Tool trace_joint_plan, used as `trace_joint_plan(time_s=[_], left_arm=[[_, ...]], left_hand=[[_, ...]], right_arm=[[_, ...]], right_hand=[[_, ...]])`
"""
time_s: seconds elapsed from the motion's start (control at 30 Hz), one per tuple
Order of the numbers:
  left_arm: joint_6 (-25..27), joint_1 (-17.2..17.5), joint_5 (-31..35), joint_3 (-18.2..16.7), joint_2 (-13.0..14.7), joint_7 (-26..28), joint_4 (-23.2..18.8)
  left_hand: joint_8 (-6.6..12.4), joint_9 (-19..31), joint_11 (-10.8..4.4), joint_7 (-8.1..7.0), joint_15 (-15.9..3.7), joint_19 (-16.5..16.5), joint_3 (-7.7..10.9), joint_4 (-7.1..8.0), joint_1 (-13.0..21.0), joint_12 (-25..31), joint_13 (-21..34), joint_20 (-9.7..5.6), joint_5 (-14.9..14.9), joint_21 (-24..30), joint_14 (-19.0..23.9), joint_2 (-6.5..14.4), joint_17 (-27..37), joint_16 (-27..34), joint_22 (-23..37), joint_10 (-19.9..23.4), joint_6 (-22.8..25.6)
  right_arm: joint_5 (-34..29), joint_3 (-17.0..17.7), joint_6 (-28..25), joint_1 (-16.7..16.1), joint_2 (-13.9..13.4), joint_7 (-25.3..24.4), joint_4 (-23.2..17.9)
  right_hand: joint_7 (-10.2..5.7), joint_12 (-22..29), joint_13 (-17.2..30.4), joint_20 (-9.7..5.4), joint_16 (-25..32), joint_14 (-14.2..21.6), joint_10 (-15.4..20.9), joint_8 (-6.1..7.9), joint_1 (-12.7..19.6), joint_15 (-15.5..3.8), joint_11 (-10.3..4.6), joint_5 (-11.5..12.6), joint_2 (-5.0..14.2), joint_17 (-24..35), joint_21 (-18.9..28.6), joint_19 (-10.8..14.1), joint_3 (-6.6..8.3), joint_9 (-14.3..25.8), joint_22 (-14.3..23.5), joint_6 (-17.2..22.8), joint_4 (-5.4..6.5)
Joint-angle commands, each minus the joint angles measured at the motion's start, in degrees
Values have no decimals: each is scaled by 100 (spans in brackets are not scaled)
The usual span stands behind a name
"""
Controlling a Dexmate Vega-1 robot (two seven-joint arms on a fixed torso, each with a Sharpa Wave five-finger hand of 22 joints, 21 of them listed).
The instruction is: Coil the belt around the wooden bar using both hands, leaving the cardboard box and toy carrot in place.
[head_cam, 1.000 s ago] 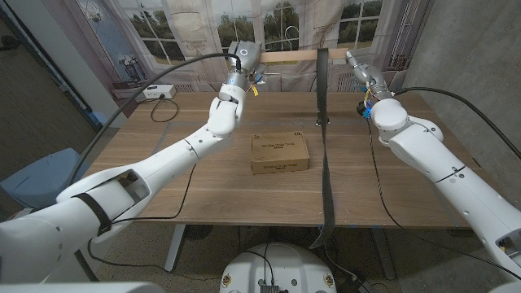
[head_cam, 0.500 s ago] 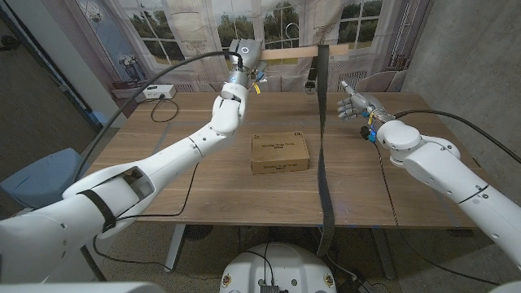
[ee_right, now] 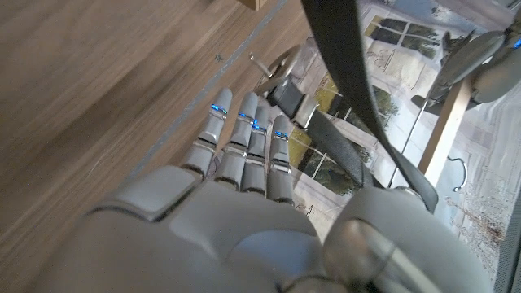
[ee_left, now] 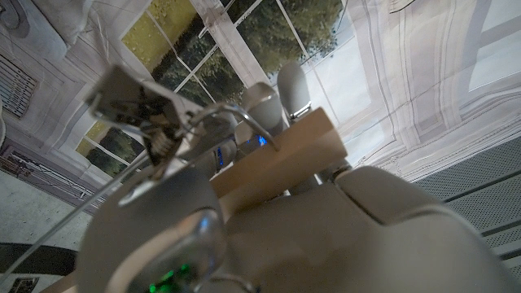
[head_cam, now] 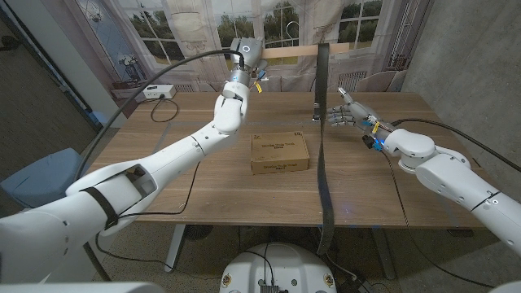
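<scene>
Wooden table (head_cam: 220, 183): plank top spanning the head view, grain running side to side.

Left arm (head_cam: 155, 167): reaching from the near left corner diagonally up to the far edge of the table.

Right arm (head_cam: 456, 175): entering from the near right corner, angled toward the table's middle.

Belt (head_cam: 323, 155): dark strap, long axis running near to far in the head view; draped over the wooden bar at its upper end, hanging down from it and trailing forward past the table's near edge. Metal buckle (head_cam: 316, 114) visible partway down, beside the right fingertips. Seen in the right wrist view (ee_right: 342, 57) as a broad dark band crossing just beyond the fingers.

Wooden bar (head_cam: 297, 52): pale, square-edged, held raised above the table's far edge, long axis left to right, crossing the belt roughly at a right angle. One end gripped by the left hand; other end free.

Cardboard box (head_cam: 279, 152): flat, brown, lying near the table's middle, left of the belt and apart from it.

Left hand (head_cam: 244, 59): closed around the bar's end; in the left wrist view, fingers wrapped over the pale bar (ee_left: 277, 159).

Right hand (head_cam: 352, 114): holding nothing, fingers (ee_right: 244, 138) extended and slightly parted, tips pointing toward the belt, just beside it; contact not discernible.
</scene>
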Motion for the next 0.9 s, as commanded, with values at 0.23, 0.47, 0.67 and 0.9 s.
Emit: trace_joint_plan(time_s=[0.23, 0.47, 0.67, 0.9], left_arm=[[57, -100, 24, 120, -45, -59, 42], [47, -122, 40, 146, -62, -53, 54], [-4, -132, 23, 157, -69, -15, 56], [21, -134, 82, 177, -56, -58, 12]], left_hand=[[46, -1, -31, 45, -27, 48, 10, 4, -11, 37, 6, -518, -36, -1, 20, 50, 25, 38, 2, 1, -1], [56, -9, -28, 44, -26, 47, 10, 6, -11, 40, 6, -512, -38, 4, -2, 50, 11, 24, 9, 12, -11], [75, -8, -34, 42, -28, 51, 10, 3, -8, 41, 6, -520, -41, 0, 13, 50, 17, 35, 0, 17, -15], [89, -15, -43, 41, -25, 51, 10, 6, -8, 37, 6, -523, -44, 1, 9, 54, 3, 25, 1, 5, -19]], right_arm=[[211, -714, 579, 754, -359, 2555, 624], [135, -954, 245, 1067, -502, 2916, 581], [-17, -1089, -18, 1245, -557, 2899, 483], [-89, -1007, -48, 1095, -505, 2343, 436]], right_hand=[[15, -304, -123, -23, -91, -54, -188, -116, 1068, -134, -123, 106, 249, -200, -127, 2, 220, -47, 23, -490, -462], [-40, -490, -221, -242, -79, 140, -165, -85, 2155, -358, -246, 18, 750, -412, -97, 282, 648, -61, 47, -609, -915], [-250, -366, -249, -661, 221, 1065, 571, 138, 3490, -878, -501, -289, 1398, -533, 283, 1001, 1460, -25, 113, -33, -1366], [-563, 436, -44, -1194, 877, 2809, 2363, 635, 4653, -1445, -696, -1006, 1482, 27, 1299, 1385, 3365, 86, 306, 1723, -823]])
